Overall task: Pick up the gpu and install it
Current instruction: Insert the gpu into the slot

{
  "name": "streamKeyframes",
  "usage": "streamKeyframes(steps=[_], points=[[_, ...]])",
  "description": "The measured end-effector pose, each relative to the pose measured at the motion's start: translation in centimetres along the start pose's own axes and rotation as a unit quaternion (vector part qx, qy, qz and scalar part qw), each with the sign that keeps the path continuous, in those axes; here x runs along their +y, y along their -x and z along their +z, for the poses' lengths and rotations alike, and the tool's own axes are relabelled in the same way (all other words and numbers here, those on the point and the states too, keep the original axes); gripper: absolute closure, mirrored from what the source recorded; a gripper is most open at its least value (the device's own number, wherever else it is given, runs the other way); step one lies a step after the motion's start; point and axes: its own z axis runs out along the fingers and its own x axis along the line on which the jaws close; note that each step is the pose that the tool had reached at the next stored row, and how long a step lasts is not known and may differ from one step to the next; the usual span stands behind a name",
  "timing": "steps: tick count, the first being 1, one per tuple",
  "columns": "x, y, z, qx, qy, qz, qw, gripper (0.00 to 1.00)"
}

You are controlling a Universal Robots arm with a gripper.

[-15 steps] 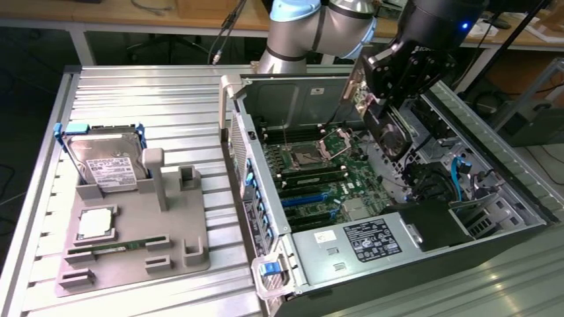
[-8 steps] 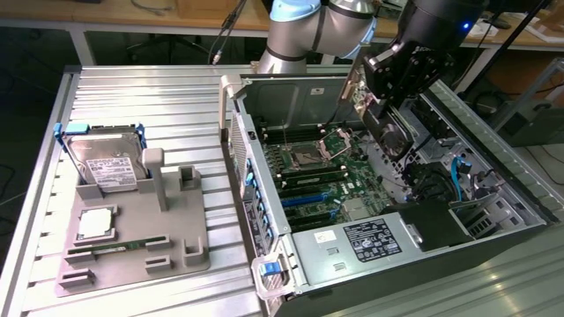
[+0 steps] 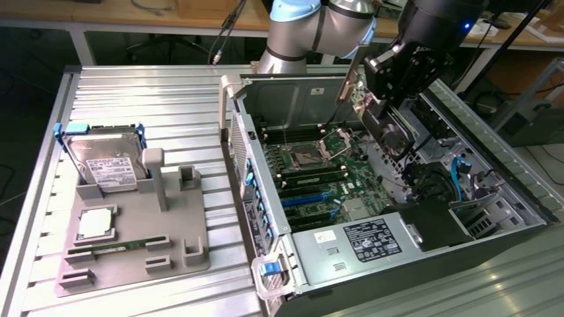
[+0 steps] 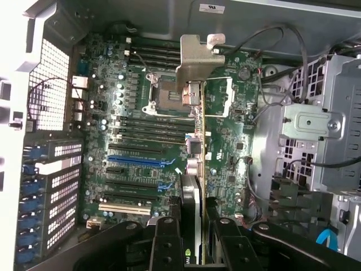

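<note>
The gpu (image 4: 195,186) is a thin, dark card seen edge-on in the wrist view, with a silver metal bracket (image 4: 198,59) at its far end and a green logo on the near edge. It sits clamped between the 2 fingers of the end effector (image 4: 194,231), held in the air over the motherboard (image 4: 225,141) inside the open computer case (image 4: 141,17) (bracket end beside the processor socket (image 4: 166,93)). In the exterior view it stands nearly upright.
</note>
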Motion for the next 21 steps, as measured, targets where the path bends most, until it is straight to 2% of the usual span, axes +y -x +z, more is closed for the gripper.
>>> streamKeyframes(steps=[12, 13, 15, 17, 20, 21], points=[[0.00, 0.00, 0.00, 0.0010, 0.0010, -0.028, 0.9996, 0.73], [0.00, 0.00, 0.00, 0.0015, 0.0015, -0.042, 0.9991, 0.73], [0.00, 0.00, 0.00, 0.0024, 0.0024, -0.066, 0.9978, 0.73], [0.00, 0.00, 0.00, 0.0035, 0.0034, -0.095, 0.9954, 0.73], [0.00, 0.00, 0.00, 0.0048, 0.0047, -0.132, 0.9913, 0.73], [0.00, 0.00, 0.00, 0.0054, 0.0053, -0.148, 0.9890, 0.73]])
